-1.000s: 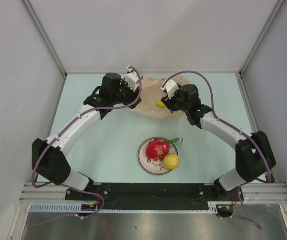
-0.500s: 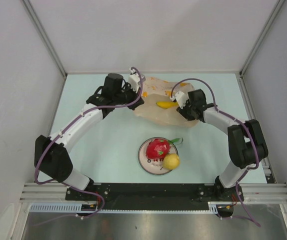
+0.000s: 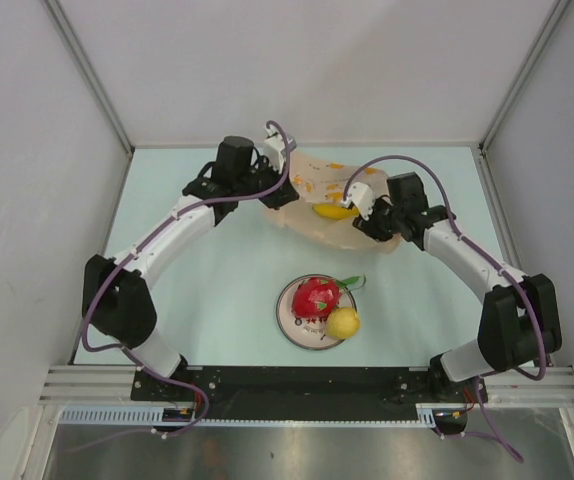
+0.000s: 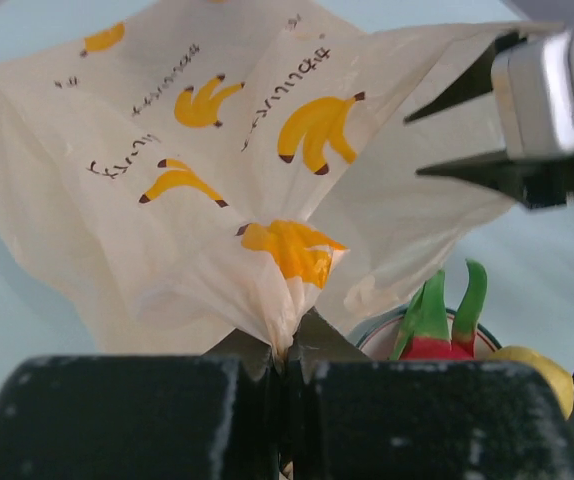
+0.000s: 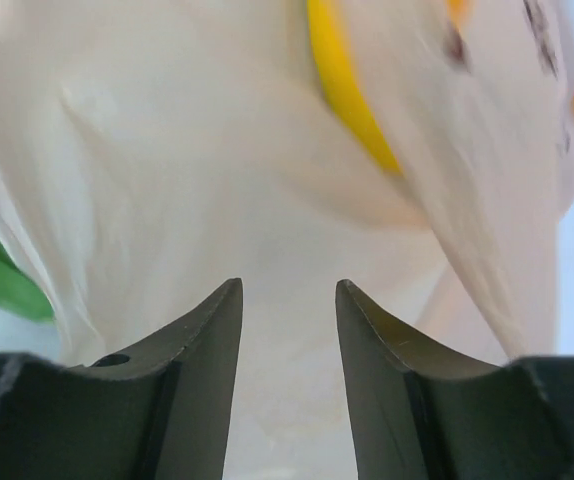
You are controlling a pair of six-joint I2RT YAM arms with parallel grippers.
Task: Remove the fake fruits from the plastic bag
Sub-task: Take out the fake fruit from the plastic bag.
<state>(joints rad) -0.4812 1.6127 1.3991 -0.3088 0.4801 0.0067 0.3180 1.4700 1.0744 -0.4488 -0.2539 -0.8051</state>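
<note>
**Left gripper (image 4: 287, 355) pinches the plastic bag (image 3: 307, 185); right gripper (image 5: 289, 300) lines up on the banana (image 3: 335, 211)**

Left gripper is clamped on a gathered fold of the plastic bag, which lies beyond the plate (image 3: 287, 318). Right gripper faces the film with its jaws apart and nothing between them. Dragon fruit (image 3: 315, 297) and lemon (image 3: 343, 323) sit on the plate. The banana rests at the bag, on the plate's far side. The step in hand looks like fetching the banana. Next, the right fingers must close around it without catching film. No grapes show.

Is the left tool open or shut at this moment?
Shut on the plastic bag: the left tool has its jaws together, pinching a fold of it.
</note>
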